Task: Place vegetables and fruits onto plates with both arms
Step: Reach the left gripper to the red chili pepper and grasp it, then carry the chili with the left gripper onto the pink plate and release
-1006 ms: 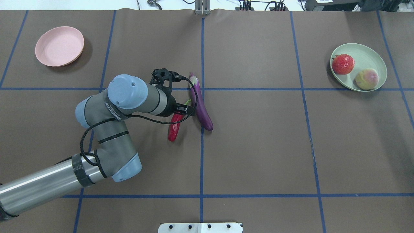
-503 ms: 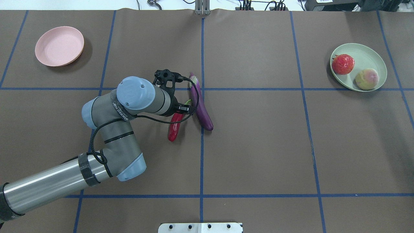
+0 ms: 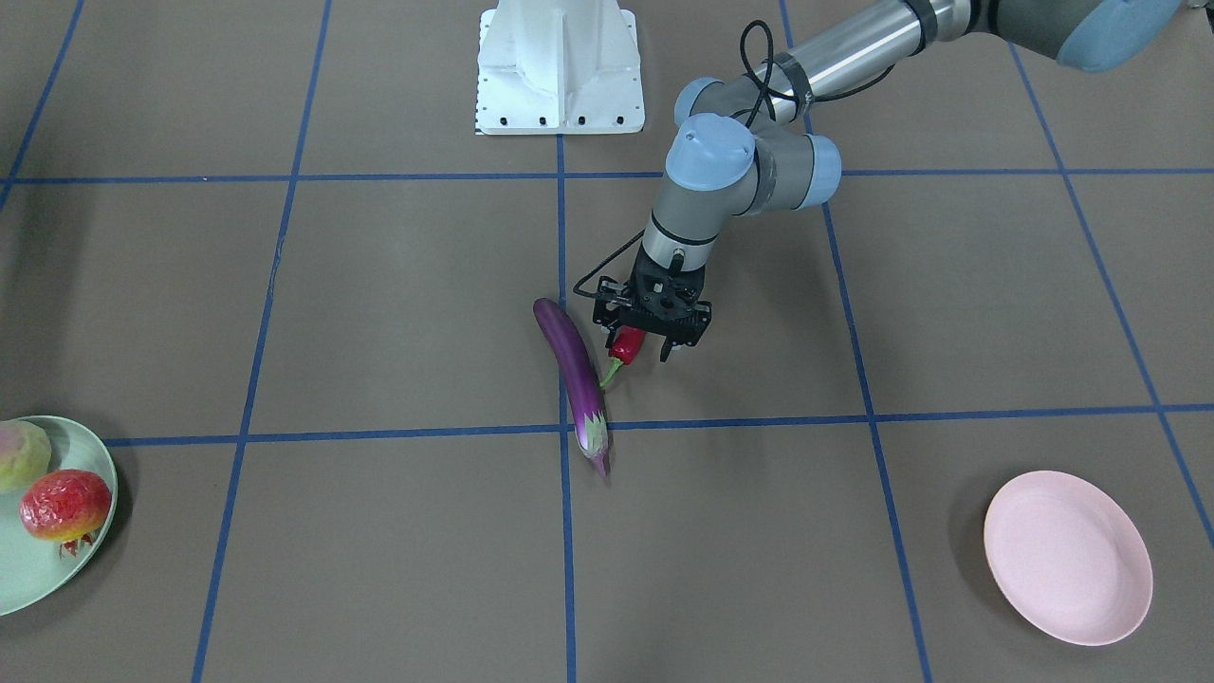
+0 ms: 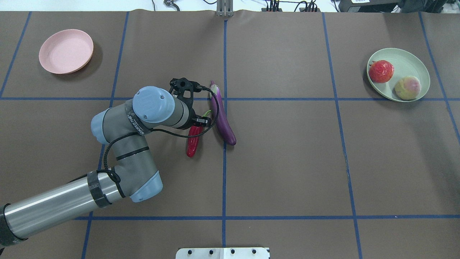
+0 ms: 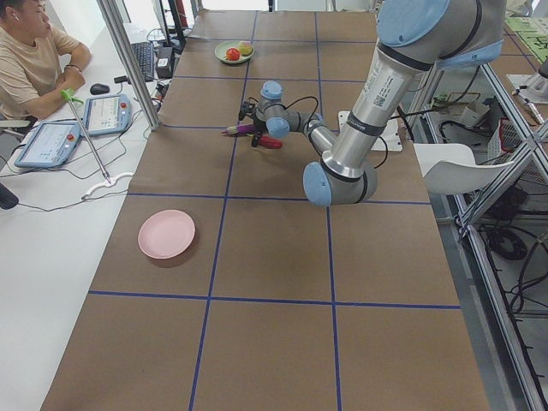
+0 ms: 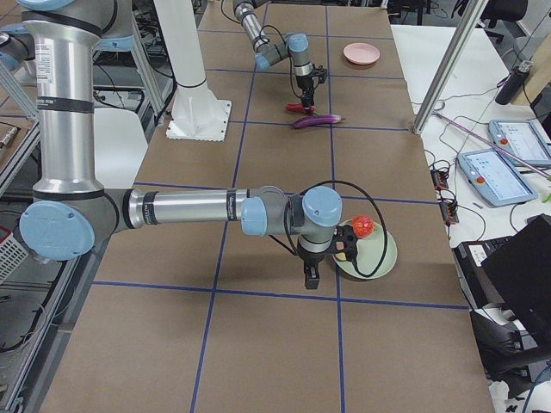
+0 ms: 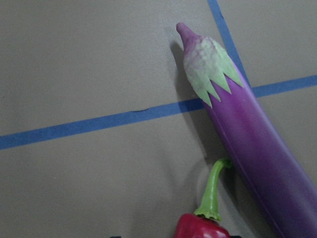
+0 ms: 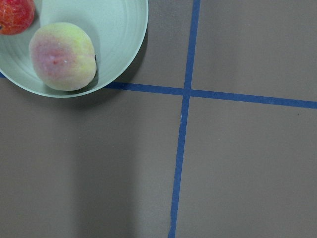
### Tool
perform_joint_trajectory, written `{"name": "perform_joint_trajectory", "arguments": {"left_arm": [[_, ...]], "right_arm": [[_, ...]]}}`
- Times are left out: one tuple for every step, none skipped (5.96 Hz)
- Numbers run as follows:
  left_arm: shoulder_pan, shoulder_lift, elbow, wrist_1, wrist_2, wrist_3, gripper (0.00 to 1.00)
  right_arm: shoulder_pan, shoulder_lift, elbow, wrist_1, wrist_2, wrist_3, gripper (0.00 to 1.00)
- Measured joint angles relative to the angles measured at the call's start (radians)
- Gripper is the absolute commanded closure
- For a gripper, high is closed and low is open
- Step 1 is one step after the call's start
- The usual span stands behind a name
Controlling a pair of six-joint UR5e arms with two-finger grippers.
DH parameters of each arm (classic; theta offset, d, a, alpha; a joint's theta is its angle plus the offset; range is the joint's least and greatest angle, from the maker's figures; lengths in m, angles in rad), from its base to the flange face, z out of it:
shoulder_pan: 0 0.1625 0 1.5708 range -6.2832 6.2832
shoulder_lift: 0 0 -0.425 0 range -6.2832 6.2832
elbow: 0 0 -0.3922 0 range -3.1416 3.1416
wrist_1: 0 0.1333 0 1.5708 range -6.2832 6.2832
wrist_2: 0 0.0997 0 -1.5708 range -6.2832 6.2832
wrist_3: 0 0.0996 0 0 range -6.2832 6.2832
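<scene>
Left end effector (image 3: 641,343), jaws apart, is straddling the chili pepper (image 4: 193,144) beside the eggplant (image 4: 223,118); closing on it is probably coming next.

your white desk (image 5: 43,231) with its two tablets (image 5: 107,113) ran beside the brown table cover (image 4: 287,162), which blue tape lines (image 4: 224,180) split into squares; a white robot stand stood across the table.
</scene>
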Motion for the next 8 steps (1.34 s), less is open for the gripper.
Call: {"name": "perform_joint_trajectory", "arguments": {"left_arm": [[0.001, -0.002, -0.005, 0.001, -0.002, -0.003, 1.0], [0.001, -0.002, -0.013, 0.001, -0.004, -0.005, 1.0], [-0.002, -0.002, -0.024, 0.001, -0.005, -0.004, 1.0], [-0.011, 0.0, -0.034, 0.001, -0.006, 0.002, 1.0], [-0.035, 0.001, -0.038, 0.012, -0.006, 0.02, 1.0], [-0.073, 0.002, -0.04, 0.028, -0.008, 0.092, 1.0], [-0.134, 0.006, -0.028, 0.038, -0.028, 0.208, 1.0], [-0.217, 0.01, 0.014, 0.042, -0.099, 0.332, 1.0]], "right_arm": [[0.0, 0.0, 0.0, 0.0, 0.0, 0.0, 0.0], [0.0, 0.0, 0.0, 0.0, 0.0, -0.001, 0.0], [0.0, 0.0, 0.0, 0.0, 0.0, 0.0, 0.0], [0.0, 0.0, 0.0, 0.0, 0.0, 0.0, 0.0], [0.0, 0.0, 0.0, 0.0, 0.0, 0.0, 0.0], [0.0, -0.002, -0.001, 0.0, 0.0, 0.0, 0.0], [0.0, -0.005, -0.001, 0.0, 0.0, 0.0, 0.0], [0.0, -0.008, -0.002, 0.0, 0.0, -0.001, 0.0]]}}
